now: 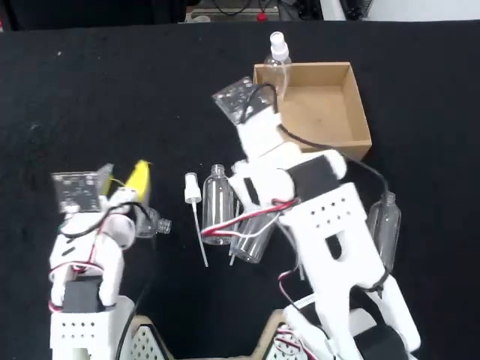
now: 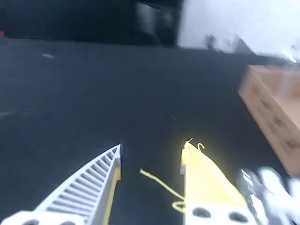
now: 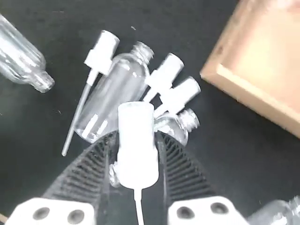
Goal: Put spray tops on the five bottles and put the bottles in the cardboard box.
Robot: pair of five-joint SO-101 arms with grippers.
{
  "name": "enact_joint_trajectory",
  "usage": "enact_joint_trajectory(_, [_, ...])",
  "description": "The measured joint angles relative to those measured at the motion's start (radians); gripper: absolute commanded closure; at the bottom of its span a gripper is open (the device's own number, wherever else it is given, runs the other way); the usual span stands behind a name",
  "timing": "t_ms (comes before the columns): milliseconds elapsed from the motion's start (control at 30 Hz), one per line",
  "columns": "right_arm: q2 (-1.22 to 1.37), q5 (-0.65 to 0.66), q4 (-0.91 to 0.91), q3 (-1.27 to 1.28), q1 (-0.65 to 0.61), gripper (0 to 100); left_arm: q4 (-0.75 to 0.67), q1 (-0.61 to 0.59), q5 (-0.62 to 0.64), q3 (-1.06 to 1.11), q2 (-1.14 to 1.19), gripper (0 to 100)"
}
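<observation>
My right gripper [image 3: 135, 136] is shut on a white spray top [image 3: 136, 154] and hangs above a cluster on the black table. In that cluster lie a clear bottle [image 3: 110, 93], a second bottle's neck [image 3: 183, 123] and three loose spray tops [image 3: 101, 49] [image 3: 166, 72] [image 3: 182, 93]. From the high view, two bottles [image 1: 217, 202] [image 1: 253, 238] lie beside a spray top [image 1: 193, 190]. My left gripper [image 1: 131, 187] [image 2: 152, 147] is open, with nothing between its fingers, next to another lying bottle [image 1: 154, 223]. A capped bottle [image 1: 277, 64] stands in the cardboard box [image 1: 356, 97].
The box [image 3: 262, 61] [image 2: 276, 112] is open at the table's back right. One more bottle [image 1: 384, 225] lies on the right, beside the right arm. Another bottle [image 3: 21, 58] lies apart from the cluster. Bare black table stretches across the left and back.
</observation>
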Motion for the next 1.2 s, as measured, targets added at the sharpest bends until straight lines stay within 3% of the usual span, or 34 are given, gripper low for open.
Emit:
enact_joint_trajectory(100, [-0.002,-0.006,-0.014,0.006,-0.068,97.6,-0.028,-0.098,0.005,0.000,0.000,80])
enact_joint_trajectory(233, [-0.002,-0.006,-0.052,0.080,-0.209,97.3,-0.098,-0.129,0.071,0.029,0.000,80])
enact_joint_trajectory(400, [-0.002,-0.006,-0.201,0.265,-0.374,82.7,-0.143,-0.133,0.094,0.060,0.000,80])
enact_joint_trajectory(533, [-0.002,-0.006,-0.310,0.353,-0.404,72.4,-0.143,-0.135,0.094,0.060,0.000,80])
enact_joint_trajectory(667, [-0.002,-0.008,-0.347,0.345,-0.394,71.6,-0.143,-0.135,0.094,0.060,0.000,80])
enact_joint_trajectory(900, [-0.002,-0.066,-0.265,0.146,-0.173,71.6,-0.140,-0.124,0.094,0.060,0.000,80])
enact_joint_trajectory(1200, [-0.002,-0.048,-0.011,0.074,0.385,71.6,0.057,-0.092,0.094,-0.069,0.002,80])
